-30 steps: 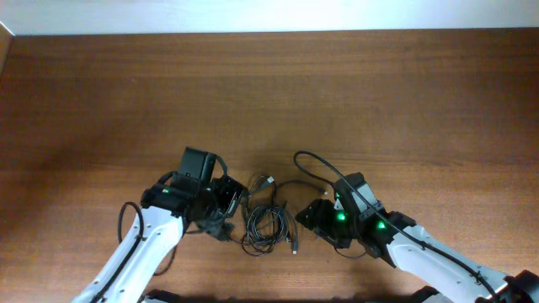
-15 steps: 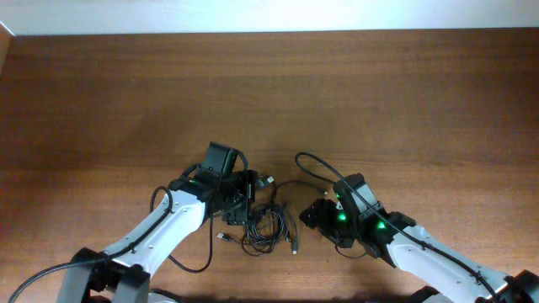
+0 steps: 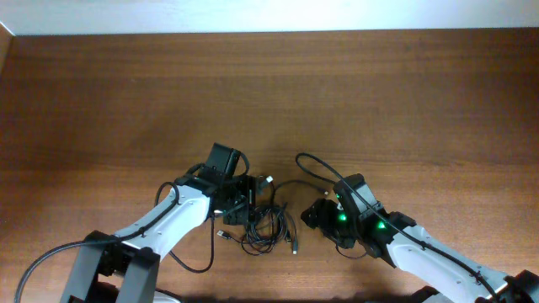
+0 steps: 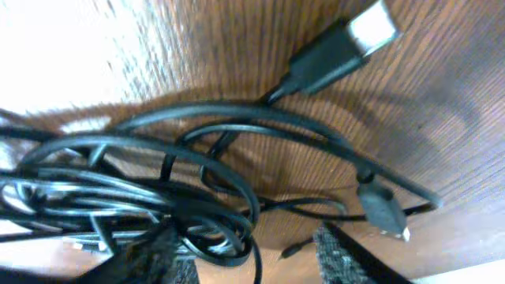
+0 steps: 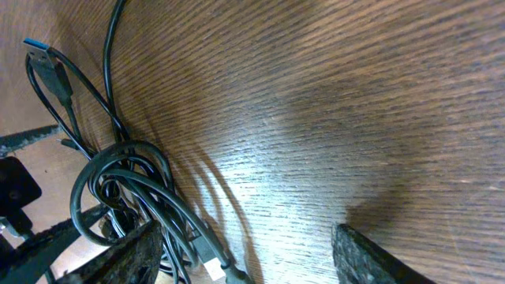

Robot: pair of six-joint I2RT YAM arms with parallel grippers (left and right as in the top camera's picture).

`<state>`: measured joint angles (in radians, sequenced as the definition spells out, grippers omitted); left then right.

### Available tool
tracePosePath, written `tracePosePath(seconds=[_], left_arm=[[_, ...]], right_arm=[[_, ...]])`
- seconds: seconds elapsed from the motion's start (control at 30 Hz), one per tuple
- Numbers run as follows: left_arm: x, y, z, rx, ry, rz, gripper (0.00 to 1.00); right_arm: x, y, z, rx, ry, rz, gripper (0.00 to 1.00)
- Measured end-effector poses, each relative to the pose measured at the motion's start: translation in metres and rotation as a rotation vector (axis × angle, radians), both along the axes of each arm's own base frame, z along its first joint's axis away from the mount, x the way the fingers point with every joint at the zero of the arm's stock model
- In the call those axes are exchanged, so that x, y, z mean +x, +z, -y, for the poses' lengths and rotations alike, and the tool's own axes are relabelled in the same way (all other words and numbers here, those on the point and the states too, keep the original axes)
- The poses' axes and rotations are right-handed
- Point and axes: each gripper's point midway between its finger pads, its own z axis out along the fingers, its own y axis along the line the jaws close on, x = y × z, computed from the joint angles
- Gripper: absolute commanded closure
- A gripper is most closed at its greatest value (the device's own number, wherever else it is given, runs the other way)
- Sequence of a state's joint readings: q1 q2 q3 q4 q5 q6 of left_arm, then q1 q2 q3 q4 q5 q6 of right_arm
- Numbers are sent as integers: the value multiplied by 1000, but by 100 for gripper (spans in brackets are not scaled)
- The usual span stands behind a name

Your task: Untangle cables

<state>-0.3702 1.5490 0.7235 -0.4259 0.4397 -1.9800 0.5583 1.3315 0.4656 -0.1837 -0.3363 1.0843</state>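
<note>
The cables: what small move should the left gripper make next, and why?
Probably close the left gripper on the cables. Its fingers stand apart with part of the tangled loops between them. The right gripper is open beside the same tangle and holds nothing, so a firm hold must come first.

Surface: brown wood-grain table point(image 3: 269, 93), pale strip along far edge.
On it: cables point(image 3: 268, 220), thin, black, bunched, near-centre.

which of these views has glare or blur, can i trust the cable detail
Left wrist: upper left washed out white, cables soft low left, USB plug clearer. Right wrist: pale glare patch on the table, grain crisp. Overhead: even light, cables too small for detail.
</note>
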Motion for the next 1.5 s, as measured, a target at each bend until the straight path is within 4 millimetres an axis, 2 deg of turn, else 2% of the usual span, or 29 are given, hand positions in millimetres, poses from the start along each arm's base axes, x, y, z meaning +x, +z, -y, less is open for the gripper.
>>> tracePosePath(seconds=[0.1, 0.13, 0.27, 0.37, 0.47, 0.53, 0.57, 0.6, 0.63, 0.7, 0.83, 0.9, 1.0, 1.07, 1.13, 1.2, 1.23, 1.27, 1.3, 1.4, 1.47, 1.5], left_arm=[[-11, -1, 0, -8, -8, -49, 44], [-18, -2, -1, -2, -10, -80, 46], [-33, -9, -13, 60, 0, -148, 66], [-31, -12, -19, 97, 4, -133, 68], [-29, -14, -24, 129, -17, -107, 57], [-29, -15, -25, 140, -35, -98, 43], [-30, -17, -25, 144, -43, -101, 40], [-32, -19, -24, 149, -60, -104, 42], [-33, -20, -23, 154, -66, -107, 48], [-34, -24, -19, 164, -87, -107, 100], [-29, -25, -16, 187, -123, -73, 100], [-20, -24, -12, 181, -161, -11, 100], [21, -16, -3, 187, -281, 247, 100], [38, -10, 0, 208, -340, 363, 100], [52, 1, 2, 230, -383, 471, 100], [71, 23, 6, 248, -426, 627, 100], [80, 39, 9, 257, -453, 717, 100], [86, 50, 11, 268, -476, 779, 100], [90, 60, 13, 276, -496, 834, 100], [96, 91, 14, 317, -564, 982, 100], [96, 97, 14, 339, -605, 1021, 100], [96, 97, 14, 349, -626, 1033, 100]], right_arm=[[0, -1, 1, -5, -1, -2, 29], [0, -1, 2, -8, -3, -2, 29], [0, -2, 3, -15, -7, 1, 28], [0, -2, 3, -19, -9, 1, 28], [0, -2, 4, -20, -9, 0, 28], [0, -2, 4, -20, -9, 0, 28], [0, -2, 4, -20, -9, -1, 28], [0, -2, 4, -20, -9, -1, 28], [0, -2, 4, -20, -9, -1, 28], [0, -2, 4, -20, -9, -1, 28], [-1, -2, 2, -14, -3, -3, 28], [1, 3, -4, 17, 25, 19, 28], [11, 24, -27, 140, 107, 112, 29], [15, 44, -44, 241, 164, 173, 29], [14, 56, -54, 307, 206, 196, 28], [10, 59, -57, 339, 214, 171, 28], [9, 61, -57, 357, 197, 144, 22], [8, 61, -57, 370, 180, 121, 14], [10, 62, -56, 387, 139, 85, 1], [19, 66, -51, 429, 16, 5, 2], [28, 70, -49, 461, -71, -30, 1], [34, 71, -48, 472, -127, -43, 8]])
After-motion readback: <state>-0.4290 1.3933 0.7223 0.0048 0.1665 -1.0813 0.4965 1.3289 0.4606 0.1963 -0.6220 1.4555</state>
